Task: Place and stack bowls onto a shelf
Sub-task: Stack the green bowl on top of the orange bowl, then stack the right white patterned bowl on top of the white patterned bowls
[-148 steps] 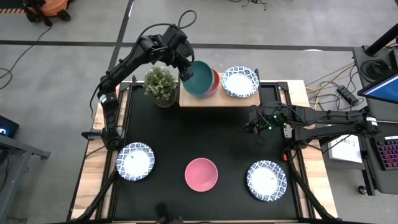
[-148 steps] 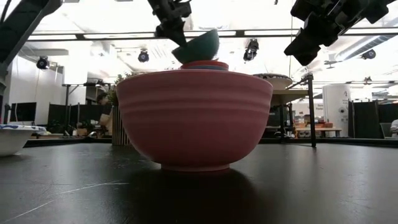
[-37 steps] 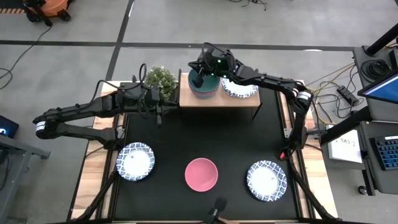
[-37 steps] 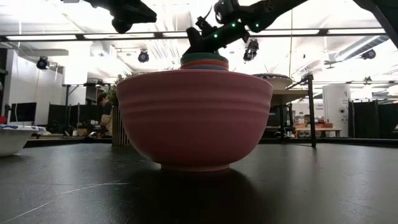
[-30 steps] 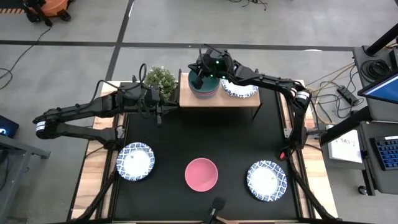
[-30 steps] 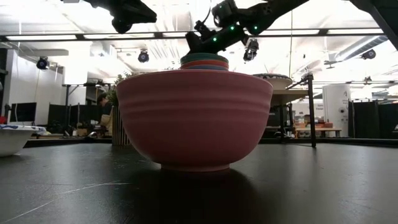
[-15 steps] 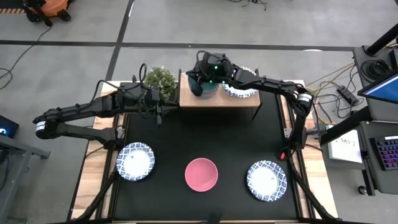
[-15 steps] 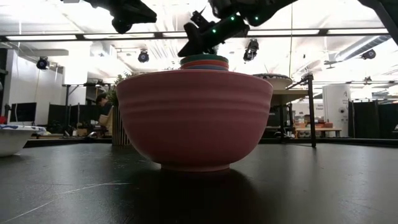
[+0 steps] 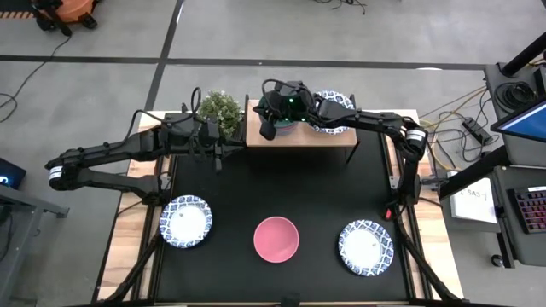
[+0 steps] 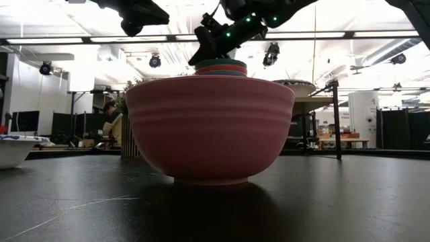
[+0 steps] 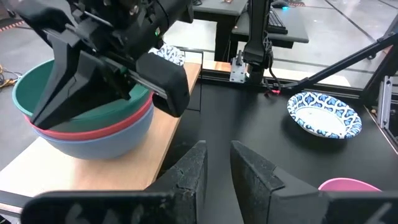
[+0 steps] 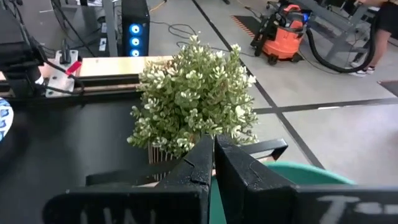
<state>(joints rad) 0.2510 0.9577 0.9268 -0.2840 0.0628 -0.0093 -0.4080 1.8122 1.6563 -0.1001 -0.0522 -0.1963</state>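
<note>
A green bowl (image 11: 31,93) sits nested in a red bowl (image 11: 106,120), which sits in a blue bowl (image 11: 106,140), on the left part of the light-wood shelf (image 9: 299,137). A white blue-patterned bowl (image 9: 328,128) stands on the shelf's right part, partly under my right arm. My right gripper (image 9: 267,130) is shut over the green bowl's left rim, near the potted plant (image 12: 193,99). My left gripper (image 9: 217,160) hangs narrowly open and empty just left of the shelf's front. A pink bowl (image 9: 276,239) stands on the black tabletop. My right gripper's shut fingers (image 12: 199,165) slant down from the table's right across the top of the stack, past the green bowl's left rim (image 12: 311,171). I cannot tell whether they touch the bowl.
White patterned bowls stand at the table's near left (image 9: 185,221) and near right (image 9: 366,246). The potted plant (image 9: 220,112) stands right beside the shelf's left end. The pink bowl (image 10: 209,128) fills the low view, with the stack (image 10: 220,67) behind it.
My right gripper has gone toward the table's left across the top of the stack, from over the green bowl's middle to its left rim by the plant. The three stacked bowls have stayed in place.
</note>
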